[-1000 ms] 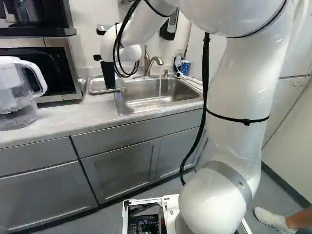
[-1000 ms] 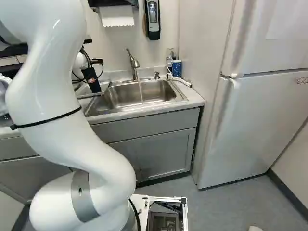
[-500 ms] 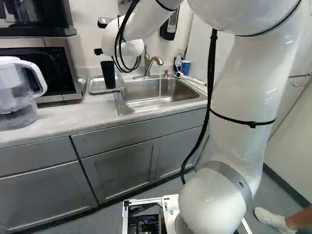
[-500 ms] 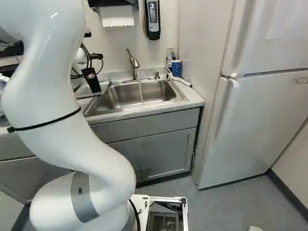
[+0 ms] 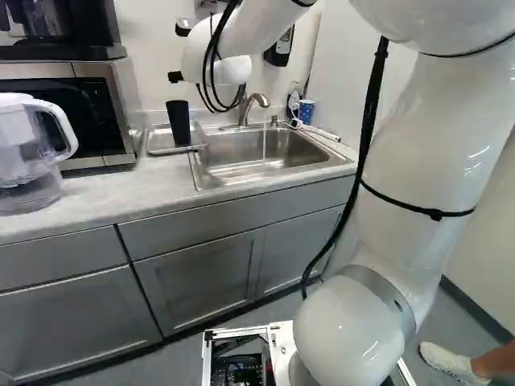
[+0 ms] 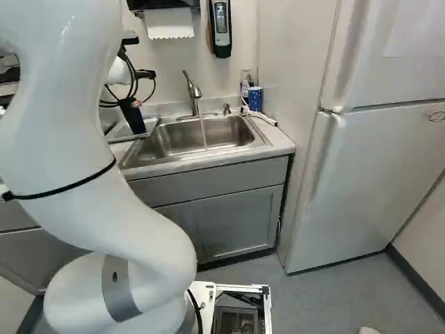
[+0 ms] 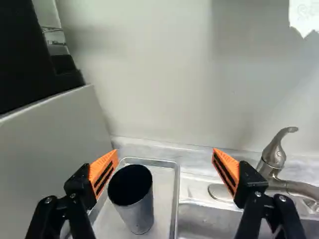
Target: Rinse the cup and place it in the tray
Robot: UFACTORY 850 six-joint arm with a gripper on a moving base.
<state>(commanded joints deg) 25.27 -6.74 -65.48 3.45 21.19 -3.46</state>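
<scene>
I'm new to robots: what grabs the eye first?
Probably the huge white arm, filling the right of the left base view. Then its open gripper with orange pads in the wrist view, and water running from the faucet into the sink, beside a dark cup upright in the tray.

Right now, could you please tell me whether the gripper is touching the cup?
Apart: the left base view shows a strip of wall between the gripper and the cup below.
</scene>
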